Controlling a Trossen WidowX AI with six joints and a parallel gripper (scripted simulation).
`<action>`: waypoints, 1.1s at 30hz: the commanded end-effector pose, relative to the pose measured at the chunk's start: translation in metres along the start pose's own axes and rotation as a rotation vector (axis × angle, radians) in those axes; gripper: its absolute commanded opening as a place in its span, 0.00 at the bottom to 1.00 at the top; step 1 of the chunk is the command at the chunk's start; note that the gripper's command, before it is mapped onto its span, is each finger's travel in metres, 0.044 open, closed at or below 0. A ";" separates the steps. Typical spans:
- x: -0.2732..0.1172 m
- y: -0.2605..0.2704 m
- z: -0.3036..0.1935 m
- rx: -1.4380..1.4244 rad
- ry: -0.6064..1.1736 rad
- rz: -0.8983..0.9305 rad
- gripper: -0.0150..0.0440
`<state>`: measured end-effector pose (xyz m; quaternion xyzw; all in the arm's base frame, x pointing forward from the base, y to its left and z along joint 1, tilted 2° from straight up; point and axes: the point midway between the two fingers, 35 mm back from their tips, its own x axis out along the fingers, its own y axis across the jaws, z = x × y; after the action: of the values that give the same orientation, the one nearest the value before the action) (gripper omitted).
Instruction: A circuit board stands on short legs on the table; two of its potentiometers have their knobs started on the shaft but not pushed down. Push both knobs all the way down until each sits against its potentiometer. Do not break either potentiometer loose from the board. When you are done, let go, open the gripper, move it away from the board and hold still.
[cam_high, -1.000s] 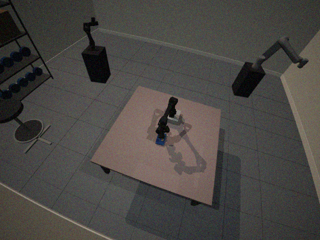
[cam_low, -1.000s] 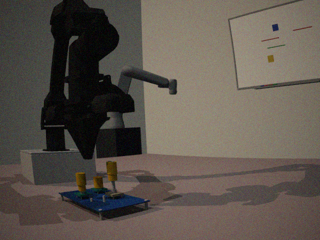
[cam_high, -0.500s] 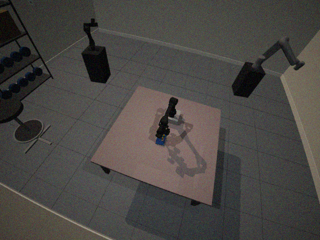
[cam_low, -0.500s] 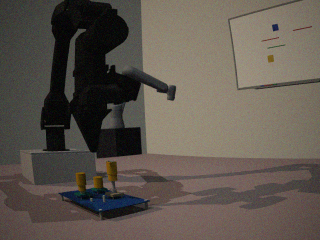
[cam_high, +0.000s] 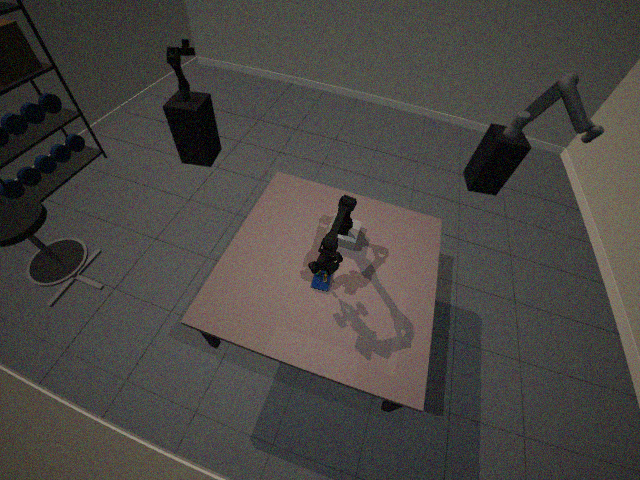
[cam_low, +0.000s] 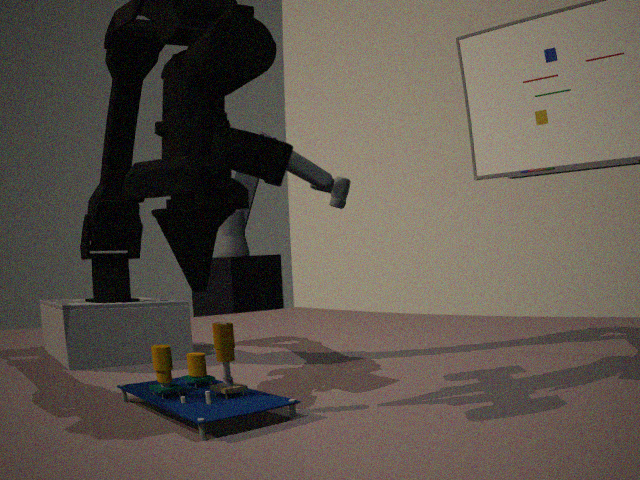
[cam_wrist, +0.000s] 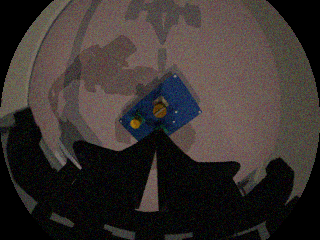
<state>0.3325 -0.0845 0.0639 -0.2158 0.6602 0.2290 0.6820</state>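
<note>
- Jaws of the gripper (cam_high: 324, 264) (cam_low: 199, 286) (cam_wrist: 158, 134) are pressed together with nothing pinched; seen from outside, their tips hang above the board and apart from the knobs.
- Spread across the wide table (cam_high: 258, 289) (cam_low: 465, 439) (cam_wrist: 240, 75), dark arm shadows make the gap below the tips hard to judge; coming down too fast could mean a hard hit.
- Blue board (cam_high: 320, 283) (cam_low: 217, 410) (cam_wrist: 186, 100) stands on short legs (cam_low: 202, 431); an off-centre or sideways push could make it slide or tip.
- Tall knob (cam_low: 224, 342) (cam_wrist: 160, 110) sits highest, with plenty of shaft (cam_low: 226, 373) showing and a slight lean. It looks like the main job left. Pushing along the wrong line could bend that lean further and tear the tan potentiometer (cam_low: 233, 389) (cam_wrist: 161, 100) loose.
- Left-hand knob in the outside view (cam_low: 161, 361) stands over its green potentiometer (cam_low: 173, 390) and is lost behind the tips in the wrist view. Whether it is fully down I cannot tell; leaving too early could miss a gap, while extra force could break the part.
- Short knob (cam_low: 196, 364) (cam_wrist: 135, 123) looks seated already; a low sideways sweep could knock it.
</note>
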 end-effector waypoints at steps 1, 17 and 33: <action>-0.004 -0.001 0.005 0.143 0.002 -0.003 0.25; -0.015 0.002 0.017 0.701 0.010 -0.004 0.25; 0.003 0.002 0.018 0.788 0.011 -0.004 0.25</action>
<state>0.3478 -0.0718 0.0690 0.0593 0.6966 -0.0415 0.7138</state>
